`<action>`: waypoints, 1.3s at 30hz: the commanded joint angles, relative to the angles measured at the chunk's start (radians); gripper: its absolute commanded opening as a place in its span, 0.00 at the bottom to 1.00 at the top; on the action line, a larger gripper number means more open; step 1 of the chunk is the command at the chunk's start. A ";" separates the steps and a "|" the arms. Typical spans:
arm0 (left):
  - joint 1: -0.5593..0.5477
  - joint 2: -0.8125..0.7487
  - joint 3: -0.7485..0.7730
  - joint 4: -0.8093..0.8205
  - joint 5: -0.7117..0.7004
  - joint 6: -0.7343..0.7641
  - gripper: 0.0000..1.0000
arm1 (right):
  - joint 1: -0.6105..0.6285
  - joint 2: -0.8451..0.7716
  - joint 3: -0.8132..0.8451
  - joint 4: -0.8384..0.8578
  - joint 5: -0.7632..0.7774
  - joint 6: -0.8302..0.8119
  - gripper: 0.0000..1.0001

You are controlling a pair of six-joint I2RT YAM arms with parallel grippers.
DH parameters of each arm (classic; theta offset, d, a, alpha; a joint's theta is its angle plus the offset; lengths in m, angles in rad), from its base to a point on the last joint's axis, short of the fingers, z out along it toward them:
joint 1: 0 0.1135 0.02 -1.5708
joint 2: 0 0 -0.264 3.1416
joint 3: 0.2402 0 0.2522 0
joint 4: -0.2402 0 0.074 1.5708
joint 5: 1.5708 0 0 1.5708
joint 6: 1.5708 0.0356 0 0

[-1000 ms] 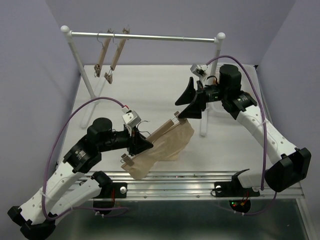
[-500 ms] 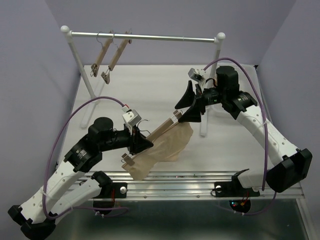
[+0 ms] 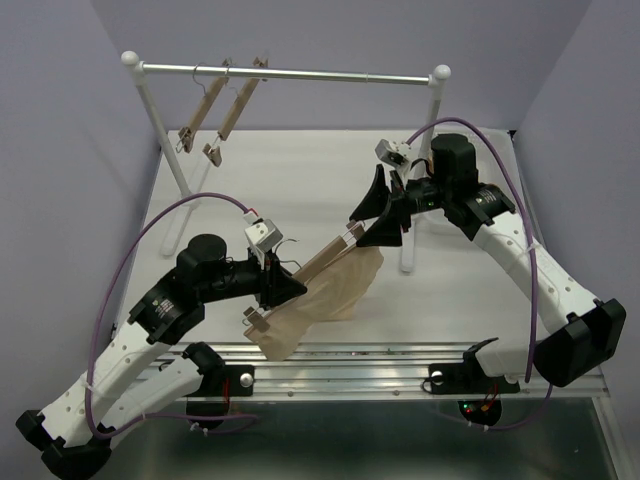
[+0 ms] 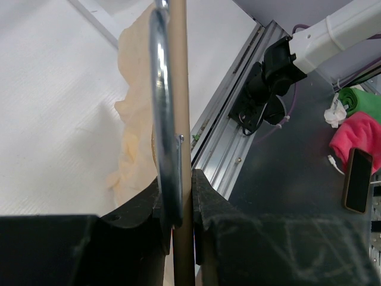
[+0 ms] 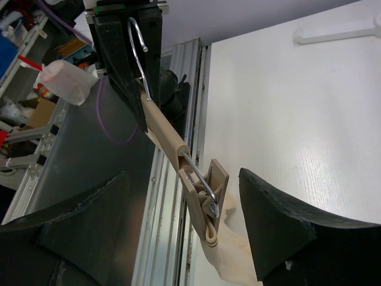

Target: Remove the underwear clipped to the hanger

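Spare hangers (image 3: 203,114): two, hung on the rail (image 3: 300,73), well apart from the hanger, beyond it and to its left.
Left gripper (image 3: 287,286): at the hanger's middle. The jaws are pressed together on the wooden bar and the foot of the wire hook (image 4: 161,107), pinching both.
Near clip (image 3: 256,321): at the hanger's left end, with pale fabric directly under it. Whether it grips that fabric cannot be told.
Hanger (image 3: 322,260): a slim wooden bar running slantwise from near-left to far-right over the table (image 3: 300,180), gripped at its middle.
Underwear (image 3: 325,300): pale beige, soft and crumpled. It hangs along the hanger's underside and dangles in the air well above the table.
Far clip (image 5: 205,199): at the hanger's right end, closed on a folded band of the underwear.
Right gripper (image 3: 377,214): at the hanger's right end. The jaws are spread wide, with one finger (image 5: 286,226) to each side of the far clip. A gap shows on both sides and nothing is pinched.
Cloths: a pink one (image 4: 357,128) and a green one (image 4: 360,98) lie beside a dark phone (image 4: 357,179), off the table and well apart from the hanger.
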 commanded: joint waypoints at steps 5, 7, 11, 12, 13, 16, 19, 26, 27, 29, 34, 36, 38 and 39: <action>-0.004 -0.017 0.012 0.056 0.015 -0.005 0.00 | 0.025 -0.022 0.053 -0.036 -0.017 -0.044 0.73; -0.004 -0.017 0.009 0.058 0.015 -0.005 0.00 | 0.025 -0.023 0.052 -0.036 -0.023 -0.053 0.67; -0.006 -0.016 0.008 0.059 0.013 -0.008 0.00 | 0.025 -0.037 0.041 -0.016 -0.041 -0.052 0.58; -0.004 -0.017 0.006 0.061 0.013 -0.008 0.00 | 0.025 -0.040 0.039 -0.011 -0.040 -0.050 0.57; -0.004 -0.016 0.005 0.059 0.013 -0.008 0.00 | 0.025 -0.043 0.036 -0.006 -0.037 -0.033 0.54; -0.004 -0.014 0.006 0.058 0.007 -0.008 0.00 | 0.025 -0.045 0.035 0.009 -0.031 -0.004 0.40; -0.004 -0.016 0.006 0.055 0.000 -0.010 0.00 | 0.025 -0.035 0.041 0.012 -0.028 0.010 0.26; -0.004 -0.020 0.002 0.051 -0.020 -0.019 0.00 | 0.025 -0.012 0.065 0.018 0.057 0.100 0.01; -0.004 -0.021 0.003 0.053 -0.028 -0.021 0.00 | 0.025 -0.012 0.069 0.009 0.077 0.100 0.01; -0.004 -0.027 0.003 0.058 -0.028 -0.024 0.00 | 0.025 -0.011 0.072 -0.002 0.113 0.100 0.01; -0.004 -0.024 0.018 0.061 -0.033 -0.036 0.00 | 0.025 0.000 0.078 -0.011 0.123 0.094 0.01; -0.006 -0.025 0.028 0.068 -0.037 -0.044 0.00 | 0.025 0.000 0.079 -0.014 0.127 0.084 0.01; -0.006 -0.025 0.034 0.073 -0.046 -0.053 0.00 | 0.025 -0.005 0.078 -0.008 0.141 0.090 0.13; -0.004 -0.025 0.037 0.074 -0.054 -0.059 0.00 | 0.025 -0.008 0.076 0.012 0.159 0.103 0.30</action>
